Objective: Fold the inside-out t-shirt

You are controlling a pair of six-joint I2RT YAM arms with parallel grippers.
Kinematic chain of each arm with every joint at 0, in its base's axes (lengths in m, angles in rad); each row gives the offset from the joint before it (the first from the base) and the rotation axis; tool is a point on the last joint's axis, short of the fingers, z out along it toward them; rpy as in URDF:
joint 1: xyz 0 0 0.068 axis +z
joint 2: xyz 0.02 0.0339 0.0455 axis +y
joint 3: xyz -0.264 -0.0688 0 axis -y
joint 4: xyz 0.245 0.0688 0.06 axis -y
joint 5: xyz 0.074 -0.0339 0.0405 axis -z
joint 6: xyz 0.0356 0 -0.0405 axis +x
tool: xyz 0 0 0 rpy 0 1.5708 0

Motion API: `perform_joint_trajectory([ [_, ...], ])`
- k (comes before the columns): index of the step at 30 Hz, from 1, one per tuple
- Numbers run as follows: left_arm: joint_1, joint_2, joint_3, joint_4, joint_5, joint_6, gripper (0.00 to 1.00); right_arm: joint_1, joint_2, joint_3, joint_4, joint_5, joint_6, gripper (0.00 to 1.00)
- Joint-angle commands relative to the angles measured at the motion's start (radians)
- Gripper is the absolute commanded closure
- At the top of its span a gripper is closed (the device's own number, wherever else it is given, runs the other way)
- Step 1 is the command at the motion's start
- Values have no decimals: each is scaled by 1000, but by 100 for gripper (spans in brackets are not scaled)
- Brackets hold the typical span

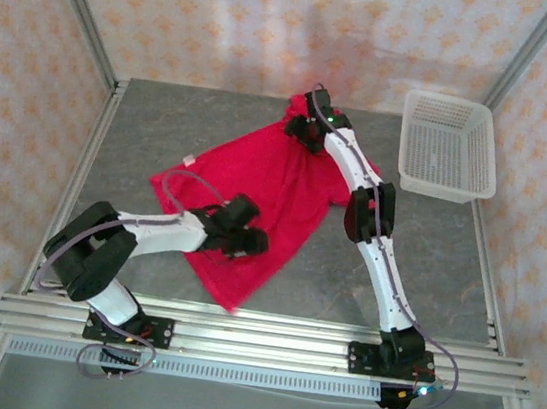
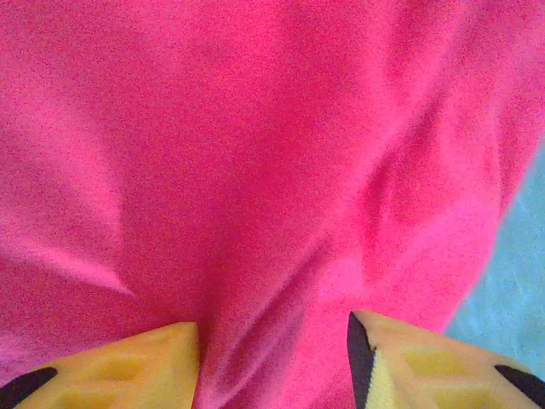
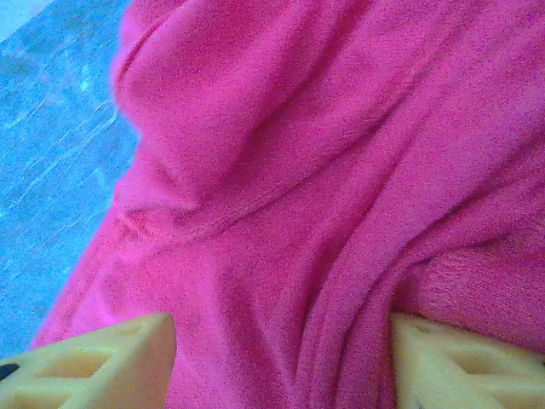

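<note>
The inside-out t-shirt (image 1: pixel 265 193), bright red, lies slantwise across the grey table, with a small white tag (image 1: pixel 189 160) at its left corner. My left gripper (image 1: pixel 251 244) is moving over the shirt's near part. In the left wrist view its yellow fingers (image 2: pixel 145 366) stand apart, so the left gripper (image 2: pixel 272 334) is open with a ridge of red cloth (image 2: pixel 255 170) between them. My right gripper (image 1: pixel 304 128) sits on the shirt's bunched far end. In the right wrist view the right gripper (image 3: pixel 281 332) is open wide, its jaws straddling several folds of cloth (image 3: pixel 324 170).
A white plastic basket (image 1: pixel 447 147) stands at the back right of the table (image 1: pixel 428 255). Bare grey table shows beside the cloth in the left wrist view (image 2: pixel 515 273) and the right wrist view (image 3: pixel 51 153). Aluminium rails (image 1: pixel 255 343) run along the near edge.
</note>
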Motion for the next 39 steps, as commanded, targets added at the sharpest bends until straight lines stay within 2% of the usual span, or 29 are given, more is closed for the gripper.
perform_joint_trajectory([
  [1, -55, -4, 214, -191, -34, 45, 49, 12, -162, -31, -50, -16, -42, 34],
  [5, 6, 34, 467, -414, -160, 237, 49, 6, -357, -205, -163, 141, -98, 34],
  [9, 158, 129, 582, -439, -92, 312, 51, 0, -539, -501, -135, 222, -121, 38],
  [12, 248, 216, 644, -451, -62, 342, 52, -4, -628, -693, -80, 247, -115, 49],
  [16, 342, 329, 676, -402, -29, 348, 54, -18, -694, -869, -30, 220, -83, 59],
  [21, 451, 493, 704, -390, -20, 363, 57, -25, -731, -1055, 63, 186, -33, 59],
  [25, 501, 504, 625, -366, -31, 371, 58, -40, -689, -1091, 92, 188, -9, 60],
  [28, 509, 449, 515, -329, -27, 365, 58, -62, -623, -1059, 125, 200, -10, 60],
  [31, 502, 360, 340, -237, 12, 310, 58, -86, -497, -906, 79, 204, -37, 60],
  [35, 442, 193, 84, -88, 37, 175, 58, -94, -261, -514, -107, 209, -108, 60],
  [37, 353, 131, -6, 9, 52, 84, 58, -95, -135, -249, -215, 195, -146, 59],
  [39, 231, 111, -11, 58, 59, 37, 56, -96, -19, 53, -324, 191, -172, 58],
])
